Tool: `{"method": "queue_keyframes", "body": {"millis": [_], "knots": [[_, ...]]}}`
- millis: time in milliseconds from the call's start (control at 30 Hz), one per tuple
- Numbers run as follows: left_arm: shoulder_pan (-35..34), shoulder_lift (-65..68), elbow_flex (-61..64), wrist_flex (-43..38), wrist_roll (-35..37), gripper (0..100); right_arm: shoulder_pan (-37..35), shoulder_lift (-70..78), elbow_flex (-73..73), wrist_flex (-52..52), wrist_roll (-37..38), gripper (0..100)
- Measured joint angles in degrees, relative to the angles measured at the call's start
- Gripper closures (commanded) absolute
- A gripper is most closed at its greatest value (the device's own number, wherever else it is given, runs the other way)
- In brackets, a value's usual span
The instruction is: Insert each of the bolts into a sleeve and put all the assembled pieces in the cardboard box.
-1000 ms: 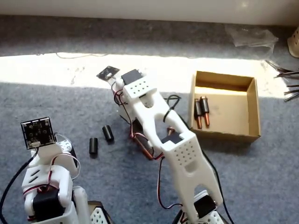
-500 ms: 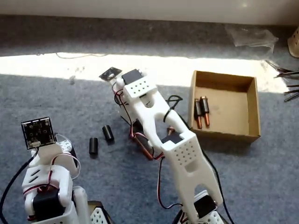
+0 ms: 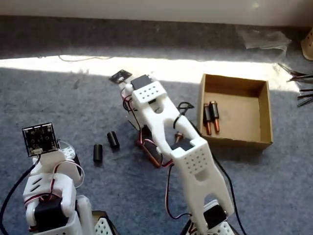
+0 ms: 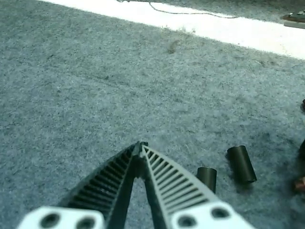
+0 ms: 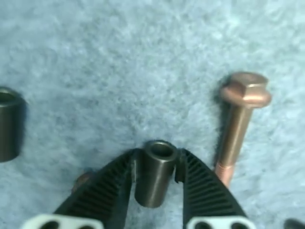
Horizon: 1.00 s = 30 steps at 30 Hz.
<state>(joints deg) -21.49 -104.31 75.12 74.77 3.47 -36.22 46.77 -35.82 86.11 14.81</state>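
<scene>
On the grey, felt-like cover of the desk (image 3: 58,107), the right arm (image 3: 195,166) stretches from the near edge toward the far left. Its white perforated plastic links run almost in one line, and its wrist is tipped down over the cloth. The right jaws, black and ribbed on the inside, stand narrow and are closing around a sleeve (image 5: 159,171). This is a short, dark, smooth metal tube whose round open end faces the wrist camera. Just beside it, not touching, a bolt (image 5: 240,124) lies flat on the cloth; it is copper-coloured, with a flanged hexagonal head and a threaded shank.

The left arm (image 3: 51,191) sits folded at the near left corner, with red and white wires looped round its white body. The left jaws are pressed together, tips meeting, with nothing between them, and they point down at bare cloth.

Between the two arms, the left loose sleeve (image 3: 98,153) and the right loose sleeve (image 3: 113,140) lie on their sides near each other. Both are black cylinders.

To the right, beside the right arm's middle, stands the cardboard box (image 3: 234,141), square, shallow and open-topped. Inside, against its left wall, two assembled pieces lie side by side, the left piece (image 3: 207,119) and the right piece (image 3: 214,116). Each is a dark sleeve with a coppery shank sticking out toward the near side.
</scene>
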Motion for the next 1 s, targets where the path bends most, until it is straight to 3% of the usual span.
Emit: {"method": "queue_keyframes", "body": {"millis": [133, 400, 700, 1000], "knots": [[0.0, 0.0, 0.0, 0.0, 0.0, 99, 0.1, 0.1, 0.0, -0.3, -4.0, 99.5], [0.0, 0.0, 0.0, 0.0, 0.0, 99, 0.1, 0.2, -1.0, 0.2, -4.9, 99.5], [0.0, 0.0, 0.0, 0.0, 0.0, 99, -0.3, -2.6, -14.1, 12.1, -4.9, 99.5], [0.0, 0.0, 0.0, 0.0, 0.0, 99, -0.4, -11.6, -19.4, 13.6, -4.9, 99.5]]}}
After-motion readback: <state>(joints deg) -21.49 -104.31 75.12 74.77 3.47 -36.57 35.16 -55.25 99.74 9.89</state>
